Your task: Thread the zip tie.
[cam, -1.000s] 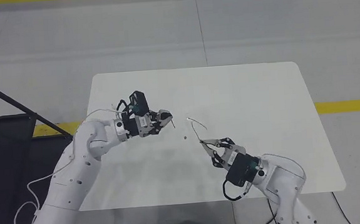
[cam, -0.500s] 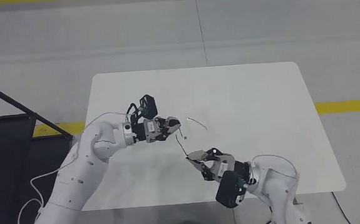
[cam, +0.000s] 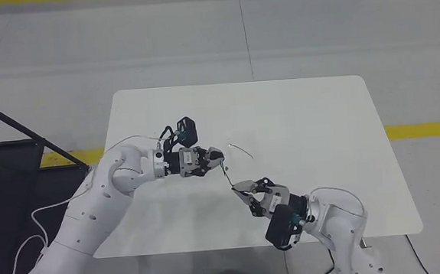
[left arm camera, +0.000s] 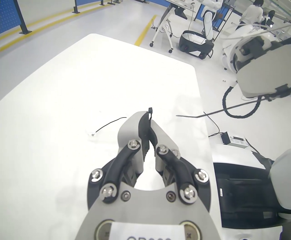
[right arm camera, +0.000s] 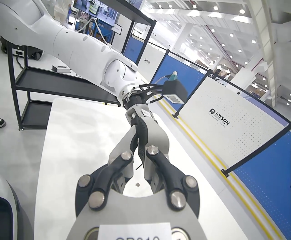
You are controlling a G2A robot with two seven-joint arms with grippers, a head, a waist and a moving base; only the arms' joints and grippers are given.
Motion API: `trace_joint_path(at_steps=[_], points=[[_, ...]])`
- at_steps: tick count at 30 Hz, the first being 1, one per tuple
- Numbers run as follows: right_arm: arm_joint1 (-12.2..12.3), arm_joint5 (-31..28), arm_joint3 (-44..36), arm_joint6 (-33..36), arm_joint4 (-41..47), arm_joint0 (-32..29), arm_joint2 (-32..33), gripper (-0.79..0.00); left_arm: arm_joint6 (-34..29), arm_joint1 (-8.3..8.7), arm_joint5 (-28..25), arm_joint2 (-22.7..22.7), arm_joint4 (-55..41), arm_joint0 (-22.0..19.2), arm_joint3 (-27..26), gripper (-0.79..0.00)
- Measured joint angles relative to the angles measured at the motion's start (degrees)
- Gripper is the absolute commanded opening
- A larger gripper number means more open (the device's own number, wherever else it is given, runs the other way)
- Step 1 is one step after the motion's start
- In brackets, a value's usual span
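Both hands shut over the table [cam: 319, 130].
We clamp the zip tie [left arm camera: 150, 110] in the left hand [left arm camera: 149, 118], head poking out; the right hand [cam: 236, 187] clamps a thin strip [left arm camera: 188, 116], tip just beside the left hand.

Left gripper [cam: 215, 156], right gripper [cam: 240, 188] near together above white table [cam: 319, 122]; zip tie [cam: 226, 175] spans between.

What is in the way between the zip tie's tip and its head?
Nothing visible. The zip tie's tip, held by the right gripper, points across open air at the head sticking out of the left gripper. A loose wire lies on the table, aside.
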Motion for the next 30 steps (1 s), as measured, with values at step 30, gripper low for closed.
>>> trace_joint_path(at_steps=[30], points=[[3.27, 2.47, 1.45, 5.78, 6.29, 2.53, -2.76, -0.785, 0.62, 0.96, 0.0, 1.61, -0.42, -0.58, -0.13, -0.785]])
